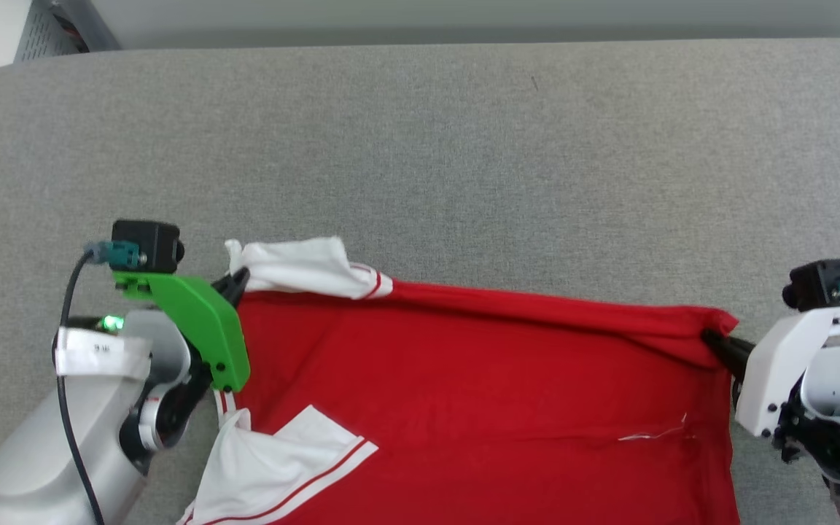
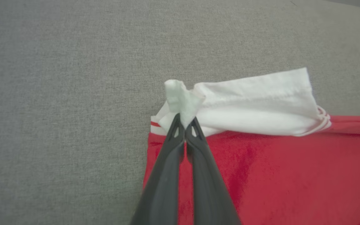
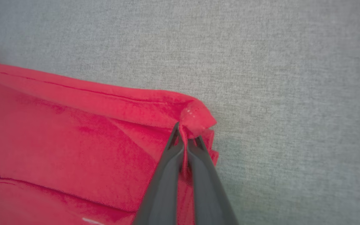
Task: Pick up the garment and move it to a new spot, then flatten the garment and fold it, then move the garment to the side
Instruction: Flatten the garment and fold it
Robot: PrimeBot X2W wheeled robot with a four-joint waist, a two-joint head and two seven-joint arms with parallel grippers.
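Observation:
The garment (image 1: 478, 379) is a red shirt with white striped sleeves, spread over the grey surface and running off the head view's bottom edge. My left gripper (image 1: 239, 281) is shut on its far left corner, at a bunched white sleeve (image 2: 255, 103); the pinched white fabric stands up past the closed fingertips of the left gripper (image 2: 185, 124). My right gripper (image 1: 712, 341) is shut on the garment's far right red corner (image 3: 195, 117), with the right gripper (image 3: 186, 135) clamping folded red cloth. The far edge is stretched between both grippers. A second white sleeve (image 1: 281, 459) lies at the lower left.
The grey fabric surface (image 1: 464, 160) stretches wide beyond the garment, with its far edge against a pale wall at the top. A grey perforated object (image 1: 48, 29) stands at the far left corner.

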